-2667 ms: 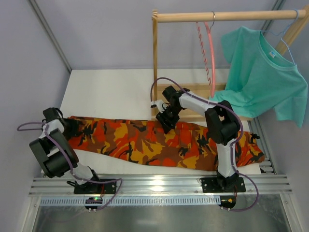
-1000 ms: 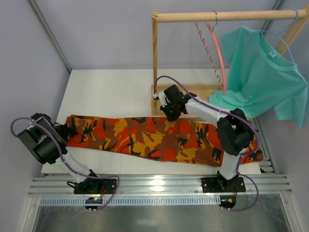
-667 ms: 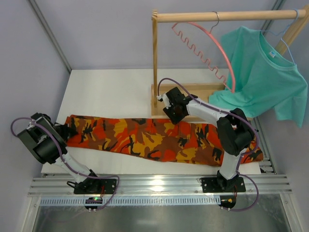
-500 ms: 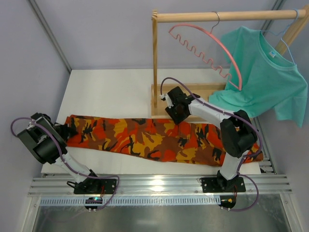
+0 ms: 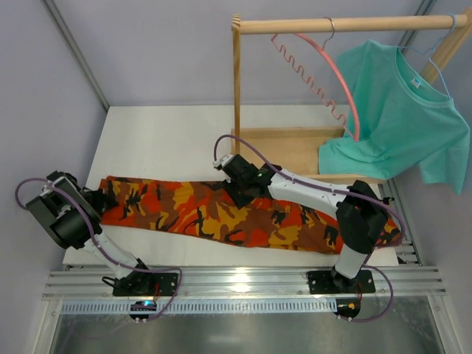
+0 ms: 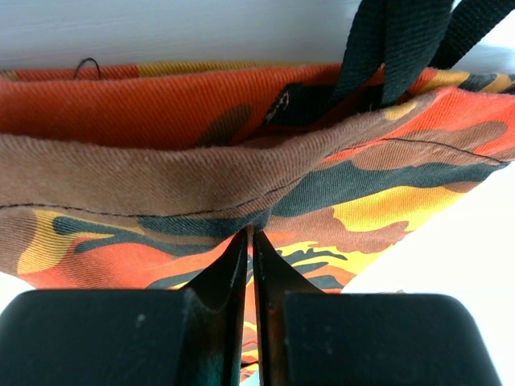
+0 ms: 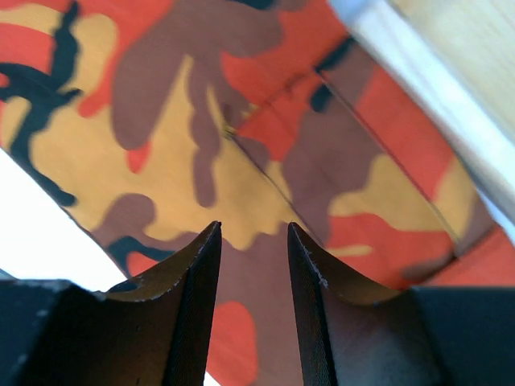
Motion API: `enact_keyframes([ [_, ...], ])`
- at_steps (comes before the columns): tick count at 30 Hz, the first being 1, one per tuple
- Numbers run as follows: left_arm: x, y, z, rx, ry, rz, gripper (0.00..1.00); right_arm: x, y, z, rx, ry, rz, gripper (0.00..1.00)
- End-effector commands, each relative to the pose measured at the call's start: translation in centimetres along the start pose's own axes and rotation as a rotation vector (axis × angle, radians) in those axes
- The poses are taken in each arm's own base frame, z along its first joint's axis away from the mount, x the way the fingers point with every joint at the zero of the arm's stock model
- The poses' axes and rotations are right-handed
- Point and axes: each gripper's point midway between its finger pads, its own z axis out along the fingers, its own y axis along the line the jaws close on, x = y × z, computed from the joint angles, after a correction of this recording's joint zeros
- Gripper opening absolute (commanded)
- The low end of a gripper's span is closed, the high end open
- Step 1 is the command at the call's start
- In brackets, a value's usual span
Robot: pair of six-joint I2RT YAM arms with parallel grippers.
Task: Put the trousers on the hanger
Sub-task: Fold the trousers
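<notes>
Gripping the trousers (image 5: 199,210) at one end, left hand (image 6: 248,237) clenched, right hand (image 7: 251,241) released above them

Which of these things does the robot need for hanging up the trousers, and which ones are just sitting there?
For the job:
- camouflage trousers, spread flat on the table
- pink hanger, hooked on the wooden rack

Just there:
- teal T-shirt, hanging on the same rack
- light-blue hanger, holding that T-shirt
</notes>
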Motion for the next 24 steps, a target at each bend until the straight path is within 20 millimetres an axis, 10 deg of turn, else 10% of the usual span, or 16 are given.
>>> enact_keyframes([
  [1, -6.2, 3.4, -0.9, -0.155, -0.272, 0.023, 0.06, -1.8, 2.9, 1.6, -0.058, -0.089, 0.065, 0.42],
  [10, -5.3, -3.6, -5.2, 0.139, -0.35, 0.102, 0.32, 3.2, 4.4, 4.9, -0.085, -0.027, 0.162, 0.42],
  [14, -1.9, -7.8, -7.4, 0.197, -0.364, 0.29, 0.35, 3.6, 6.0, 4.5, -0.138, -0.03, 0.15, 0.42],
  [20, 4.3, -8.7, -6.8, 0.217, -0.364, 0.483, 0.38, 4.5, 7.5, 3.9, -0.159, -0.045, 0.173, 0.41],
  [24, 4.6, -7.8, -5.2, 0.21, -0.353, 0.482, 0.39, 6.7, 7.8, 4.0, -0.17, -0.03, 0.153, 0.41],
])
